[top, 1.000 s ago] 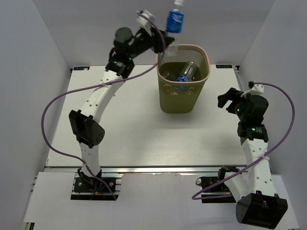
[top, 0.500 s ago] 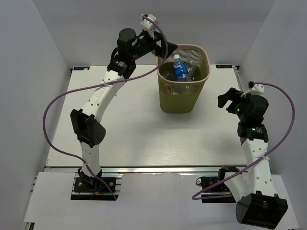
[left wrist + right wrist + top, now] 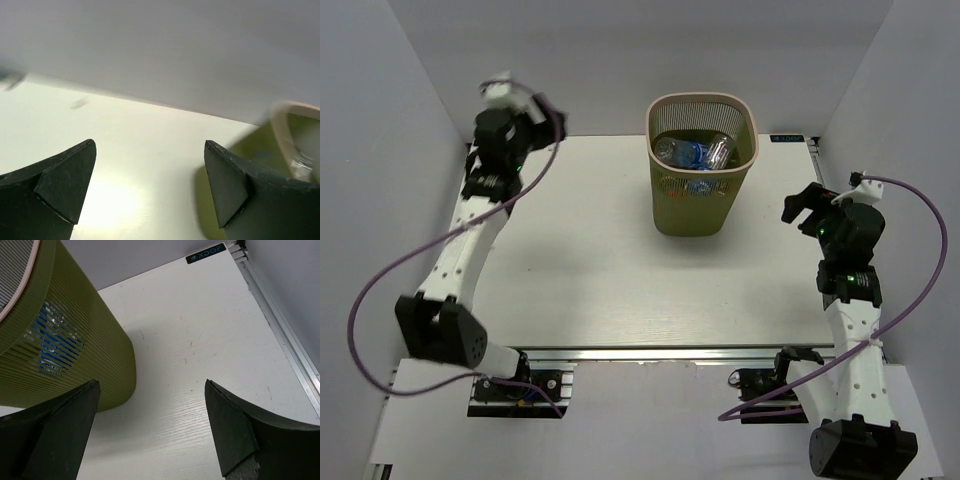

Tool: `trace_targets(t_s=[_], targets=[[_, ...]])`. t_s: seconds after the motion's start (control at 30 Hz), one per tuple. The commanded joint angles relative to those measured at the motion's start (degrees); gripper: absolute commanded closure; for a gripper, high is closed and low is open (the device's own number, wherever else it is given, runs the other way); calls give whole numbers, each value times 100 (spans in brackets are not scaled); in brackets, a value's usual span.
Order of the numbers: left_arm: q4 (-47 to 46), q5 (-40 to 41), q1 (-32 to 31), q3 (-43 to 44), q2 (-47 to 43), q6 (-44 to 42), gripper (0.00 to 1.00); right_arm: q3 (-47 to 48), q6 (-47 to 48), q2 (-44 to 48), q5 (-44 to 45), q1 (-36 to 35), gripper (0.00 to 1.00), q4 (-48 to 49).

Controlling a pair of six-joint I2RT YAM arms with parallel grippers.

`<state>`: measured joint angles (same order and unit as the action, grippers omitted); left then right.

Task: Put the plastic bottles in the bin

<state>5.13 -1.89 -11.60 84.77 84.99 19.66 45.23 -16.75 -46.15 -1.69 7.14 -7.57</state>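
The olive-tan mesh bin [image 3: 703, 200] stands at the back middle of the table. Several plastic bottles [image 3: 694, 153], clear with blue labels, lie inside it. My left gripper [image 3: 552, 120] hangs open and empty over the back left of the table, well left of the bin. In the left wrist view the gripper [image 3: 150, 175] has only bare table between its fingers, with the blurred bin rim [image 3: 280, 125] at the right edge. My right gripper [image 3: 797, 203] is open to the right of the bin. In the right wrist view, the gripper [image 3: 150, 425] shows the bin wall [image 3: 85, 355] to its left and a blue label [image 3: 50, 347] behind the mesh.
White walls close in the table on the left, back and right. An aluminium rail [image 3: 280, 335] runs along the table's right edge. Purple cables [image 3: 380, 280] loop from both arms.
The left gripper opened and let go of the blue-labelled bottle above the bin, and the bottle dropped inside. The left arm then swung far left, away from the bin. The right arm barely moved.
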Motion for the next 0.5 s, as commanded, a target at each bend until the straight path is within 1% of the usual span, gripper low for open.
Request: trace_targets(t_s=[0.0, 0.03, 0.07, 0.1, 0.17, 0.2, 0.33, 0.47], targets=[[462, 1566, 281, -1492, -1208, 1003, 2, 47, -222, 80, 511, 25, 11, 37], [585, 1934, 289, -1821, -1439, 1126, 2, 56, -258, 71, 573, 25, 11, 19], [760, 2069, 289, -2120, -1659, 1258, 2, 56, -284, 80, 626, 25, 11, 2], [779, 2140, 298, -2645, -2088, 1425, 2, 56, -302, 63, 679, 25, 11, -7], [849, 2412, 298, -2956, -2442, 1488, 2, 56, -381, 62, 749, 16, 11, -16], [911, 2526, 298, -3019, -2696, 1549, 2, 47, -407, 80, 732, 25, 11, -7], [1166, 2650, 307, -2914, -3014, 1453, 2, -15, -504, 124, 512, 25, 10, 72], [1070, 2720, 298, -3027, -3182, 1356, 2, 29, -461, 27, 617, 25, 11, 28]])
